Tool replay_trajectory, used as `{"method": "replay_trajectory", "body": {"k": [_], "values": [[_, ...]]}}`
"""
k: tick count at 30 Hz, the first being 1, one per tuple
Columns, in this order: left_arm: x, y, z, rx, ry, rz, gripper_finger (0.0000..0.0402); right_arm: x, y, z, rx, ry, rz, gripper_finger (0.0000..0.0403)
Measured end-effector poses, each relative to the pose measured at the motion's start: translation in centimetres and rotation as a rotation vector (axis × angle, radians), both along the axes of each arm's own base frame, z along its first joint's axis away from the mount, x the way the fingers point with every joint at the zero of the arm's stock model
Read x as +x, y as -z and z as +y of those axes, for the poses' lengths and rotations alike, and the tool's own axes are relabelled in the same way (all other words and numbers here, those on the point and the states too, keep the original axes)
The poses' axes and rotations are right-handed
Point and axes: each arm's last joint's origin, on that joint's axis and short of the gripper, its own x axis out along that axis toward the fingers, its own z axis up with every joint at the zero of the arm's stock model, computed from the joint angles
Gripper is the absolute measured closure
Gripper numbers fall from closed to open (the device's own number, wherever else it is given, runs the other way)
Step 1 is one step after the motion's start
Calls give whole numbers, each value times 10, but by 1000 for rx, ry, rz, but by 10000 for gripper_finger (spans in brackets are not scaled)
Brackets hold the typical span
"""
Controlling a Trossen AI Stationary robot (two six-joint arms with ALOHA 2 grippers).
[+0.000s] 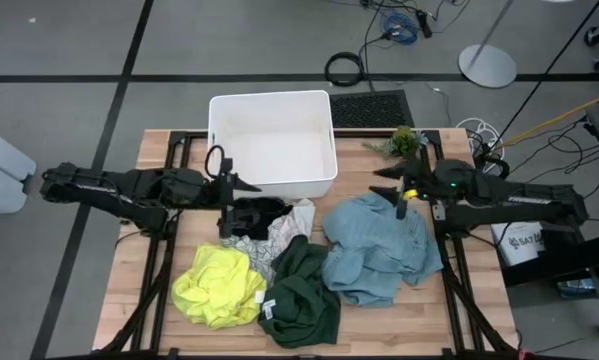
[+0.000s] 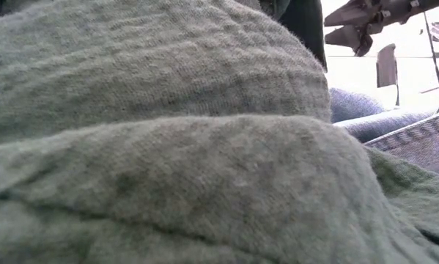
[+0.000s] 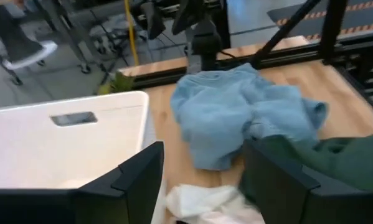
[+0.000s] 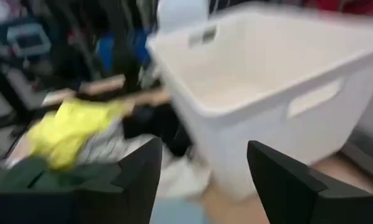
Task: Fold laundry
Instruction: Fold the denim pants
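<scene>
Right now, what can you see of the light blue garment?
The light blue garment is a soft, denim-like cloth, crumpled and unfolded, spread on the wooden table's right half in front of the white bin. Its left edge meets the dark green garment. The right gripper hovers over its far edge, holding nothing.

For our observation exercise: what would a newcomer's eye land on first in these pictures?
Probably the heap of unfolded laundry on the wooden table: a bright yellow garment at the front, a dark green one beside it, a light blue one to its right. Behind them stands a white bin, with both grippers open on either side.
</scene>
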Motion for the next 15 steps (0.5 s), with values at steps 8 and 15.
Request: {"method": "replay_trajectory", "body": {"k": [8, 15], "values": [[13, -12, -18, 21, 41, 76, 171, 25, 14, -1, 173, -15, 511, 187], [21, 4, -23, 64, 28, 201, 171, 26, 44, 2, 411, 31, 939, 188]]}}
